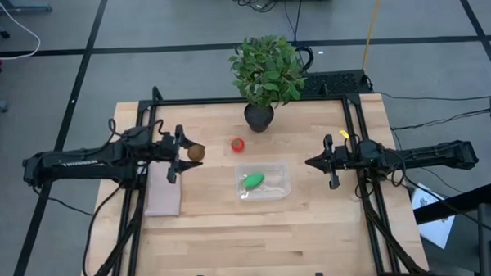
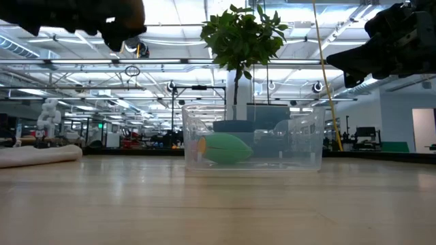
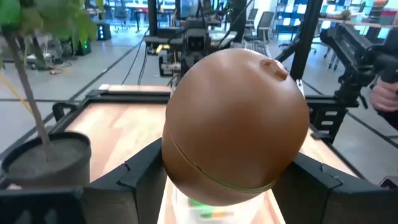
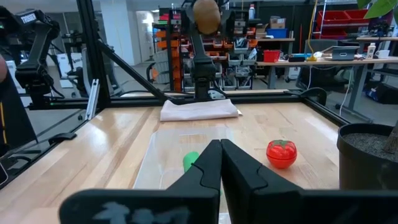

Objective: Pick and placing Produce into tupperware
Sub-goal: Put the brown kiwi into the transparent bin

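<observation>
Kiwi (image 3: 236, 124) clamped in left hand (image 1: 183, 153); right hand (image 1: 318, 162) closed, empty.

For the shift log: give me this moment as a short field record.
left pincer: shut on the kiwi, raised above the table
right pincer: shut, empty, waiting right of the tupperware
green produce: inside the tupperware
tomato: on the table, outside the tupperware
left to place: kiwi, tomato

Brown kiwi (image 1: 196, 152) held aloft in the left hand (image 1: 186, 154); red tomato (image 1: 237, 144) on the table; green piece (image 1: 253, 181) lying inside the clear tupperware (image 1: 280, 188).
</observation>
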